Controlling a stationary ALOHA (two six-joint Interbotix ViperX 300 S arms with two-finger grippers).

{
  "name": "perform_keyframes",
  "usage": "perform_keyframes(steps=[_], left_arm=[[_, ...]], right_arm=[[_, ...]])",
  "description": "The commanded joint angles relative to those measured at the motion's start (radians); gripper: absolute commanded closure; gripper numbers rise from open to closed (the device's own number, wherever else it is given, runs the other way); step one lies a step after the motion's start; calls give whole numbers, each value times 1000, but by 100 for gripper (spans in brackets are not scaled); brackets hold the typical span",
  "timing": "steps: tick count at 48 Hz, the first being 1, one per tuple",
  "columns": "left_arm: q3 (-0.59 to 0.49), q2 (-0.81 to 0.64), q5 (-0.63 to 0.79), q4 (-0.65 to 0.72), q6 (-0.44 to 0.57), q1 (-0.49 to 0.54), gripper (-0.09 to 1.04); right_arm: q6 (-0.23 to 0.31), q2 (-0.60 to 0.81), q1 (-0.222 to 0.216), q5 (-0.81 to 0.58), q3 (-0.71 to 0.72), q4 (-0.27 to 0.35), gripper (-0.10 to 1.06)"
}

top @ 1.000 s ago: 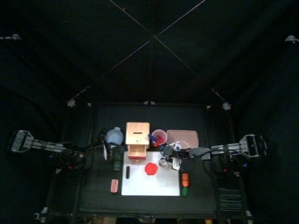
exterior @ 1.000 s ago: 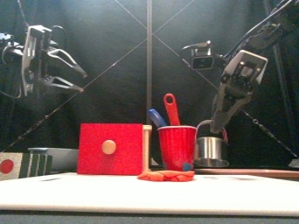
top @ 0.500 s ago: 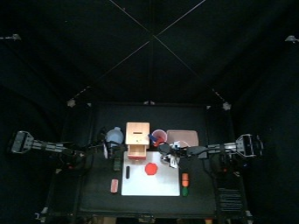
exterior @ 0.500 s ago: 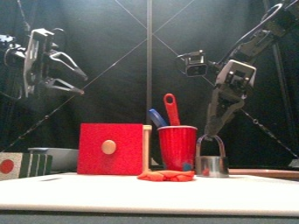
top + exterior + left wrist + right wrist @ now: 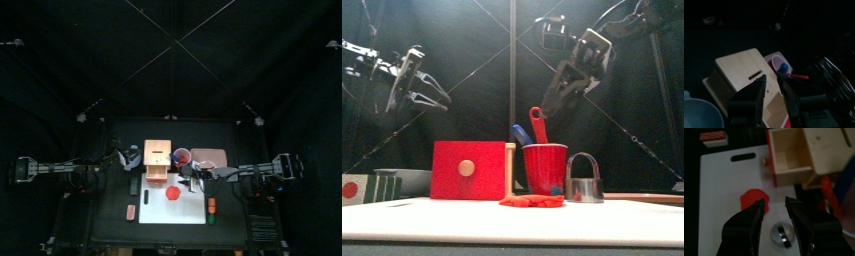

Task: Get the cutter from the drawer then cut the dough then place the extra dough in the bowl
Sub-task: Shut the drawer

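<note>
The round metal cutter with a wire handle [image 5: 584, 182] stands just right of the red cup [image 5: 545, 168], flat red dough disc [image 5: 532, 201] before the cup; right gripper [image 5: 774, 203] and left gripper [image 5: 773, 81] hang open, empty, higher than it

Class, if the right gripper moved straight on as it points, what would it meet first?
Probably the white cutting board, just beside the red dough; depth is unclear.

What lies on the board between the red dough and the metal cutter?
Nothing loose. In the right wrist view, only bare white board shows between the red dough and the metal cutter.
</note>
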Motion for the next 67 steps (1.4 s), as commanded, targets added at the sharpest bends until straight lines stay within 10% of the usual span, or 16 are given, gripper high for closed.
perform_keyframes(steps=[1,11,32,67], left_arm=[[-63,43,6,-9,-2,75,37],[-189,179,74,-23,0,158,56],[-396,500,244,-37,2,281,56],[-466,601,362,-14,0,295,56]], right_arm=[[5,51,41,-78,-78,-34,26],[5,222,67,-87,-225,-80,43],[9,472,57,120,-518,-117,46],[12,531,-77,213,-597,-173,46]])
